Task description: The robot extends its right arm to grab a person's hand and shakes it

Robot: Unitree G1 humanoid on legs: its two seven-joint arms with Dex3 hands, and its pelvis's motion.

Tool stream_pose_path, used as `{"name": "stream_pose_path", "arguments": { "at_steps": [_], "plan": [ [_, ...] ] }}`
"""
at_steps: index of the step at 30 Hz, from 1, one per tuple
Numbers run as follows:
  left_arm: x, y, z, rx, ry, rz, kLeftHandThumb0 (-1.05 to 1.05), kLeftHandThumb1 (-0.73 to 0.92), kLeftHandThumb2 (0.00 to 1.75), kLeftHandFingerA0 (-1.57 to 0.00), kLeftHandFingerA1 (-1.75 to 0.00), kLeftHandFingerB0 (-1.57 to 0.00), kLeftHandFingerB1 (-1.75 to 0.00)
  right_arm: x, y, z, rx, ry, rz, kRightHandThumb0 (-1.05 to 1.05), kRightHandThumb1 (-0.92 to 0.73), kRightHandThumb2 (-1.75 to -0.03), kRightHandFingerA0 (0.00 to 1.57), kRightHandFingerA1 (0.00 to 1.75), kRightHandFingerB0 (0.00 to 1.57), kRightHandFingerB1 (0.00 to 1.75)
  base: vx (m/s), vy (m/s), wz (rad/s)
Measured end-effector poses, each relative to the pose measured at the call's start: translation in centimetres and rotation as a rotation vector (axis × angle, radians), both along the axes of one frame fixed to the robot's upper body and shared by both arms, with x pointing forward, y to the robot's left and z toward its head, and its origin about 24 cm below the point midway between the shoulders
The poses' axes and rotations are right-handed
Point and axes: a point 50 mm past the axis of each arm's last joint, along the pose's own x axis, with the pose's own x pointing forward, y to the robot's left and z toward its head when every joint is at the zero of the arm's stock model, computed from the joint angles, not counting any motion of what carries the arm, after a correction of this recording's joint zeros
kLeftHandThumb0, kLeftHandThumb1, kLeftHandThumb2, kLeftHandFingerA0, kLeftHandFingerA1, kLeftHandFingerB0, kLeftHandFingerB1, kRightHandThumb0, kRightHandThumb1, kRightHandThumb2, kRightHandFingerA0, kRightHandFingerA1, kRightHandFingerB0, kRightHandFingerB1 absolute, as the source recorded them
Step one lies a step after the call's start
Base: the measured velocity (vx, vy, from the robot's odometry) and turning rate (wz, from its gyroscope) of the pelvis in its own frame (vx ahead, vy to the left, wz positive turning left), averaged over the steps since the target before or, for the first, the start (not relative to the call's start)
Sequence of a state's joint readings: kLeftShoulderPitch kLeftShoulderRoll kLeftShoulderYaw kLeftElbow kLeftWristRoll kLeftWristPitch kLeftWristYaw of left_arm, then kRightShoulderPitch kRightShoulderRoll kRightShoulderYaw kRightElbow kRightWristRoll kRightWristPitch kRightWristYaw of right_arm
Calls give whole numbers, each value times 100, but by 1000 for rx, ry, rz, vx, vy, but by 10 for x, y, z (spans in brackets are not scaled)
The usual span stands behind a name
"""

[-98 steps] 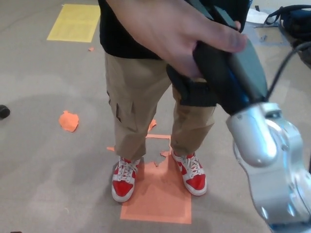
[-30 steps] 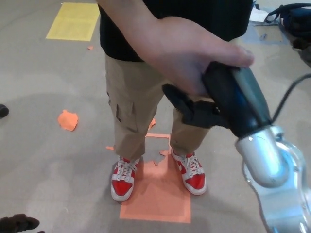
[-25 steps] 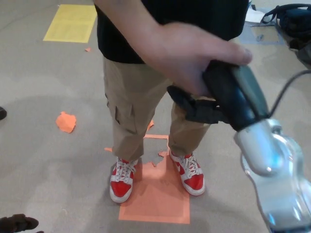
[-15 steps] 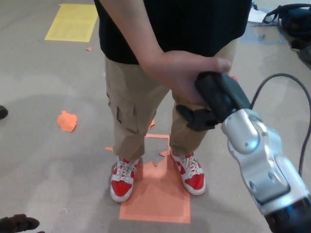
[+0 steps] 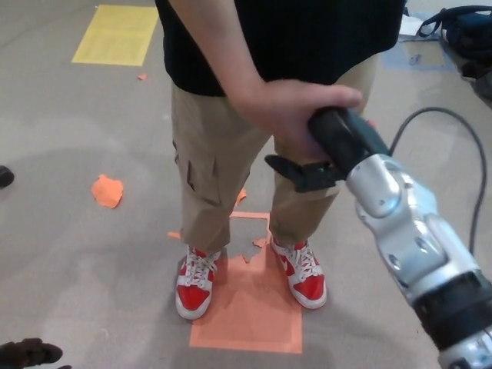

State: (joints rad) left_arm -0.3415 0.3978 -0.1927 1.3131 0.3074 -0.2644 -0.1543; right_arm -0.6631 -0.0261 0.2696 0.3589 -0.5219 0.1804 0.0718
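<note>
Two hands are joined at mid-frame: the right robot hand [image 5: 327, 150] and the person's hand [image 5: 288, 108], which wraps over its top and back. One black finger [image 5: 296, 171] projects below the person's palm, held out straight, so the robot hand is not closed around the person's hand. The remaining fingers are hidden by the person's grip.

Risk 1: excess closing force. Thick rigid fingers can pinch the palm if they close during the shake.

Risk 2: slip. The person's hand covers mostly the back of the robot hand; a fast stroke is likely to break contact.

Risk 3: the black cable [image 5: 430, 119] loops beside the silver forearm [image 5: 407, 231]; a wide swing can snag it.

The person stands on an orange floor marker [image 5: 250, 311], close in front. The left robot hand is partly in view, at the bottom left corner.
</note>
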Motion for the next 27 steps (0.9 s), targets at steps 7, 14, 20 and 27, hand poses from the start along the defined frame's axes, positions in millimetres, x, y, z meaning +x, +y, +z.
{"name": "stream_pose_path", "arguments": {
  "at_steps": [7,14,20,27],
  "plan": [
    [1,0,1,-4,-5,5,-78,92,70,-30,-33,-25,-30,-25,-8,27,54,-143,51,-88,-84,-65,0,0,0,0,0,0,0],
    [-1,1,0,-4,0,7,-77,92,72,-30,-34,-26,-32,-59,-37,49,123,-275,54,-98,-71,-103,0,3,0,0,0,0,0],
    [-2,2,0,2,8,-3,-77,92,71,-26,-32,-20,-29,-82,-80,54,149,-314,-20,-93,-67,-97,0,12,0,2,0,0,0],
    [4,2,4,-6,-7,-2,-76,92,71,-33,-34,-27,-31,-84,-118,32,159,-244,-99,-85,-66,-97,0,15,0,6,0,0,0]
  ]
}}
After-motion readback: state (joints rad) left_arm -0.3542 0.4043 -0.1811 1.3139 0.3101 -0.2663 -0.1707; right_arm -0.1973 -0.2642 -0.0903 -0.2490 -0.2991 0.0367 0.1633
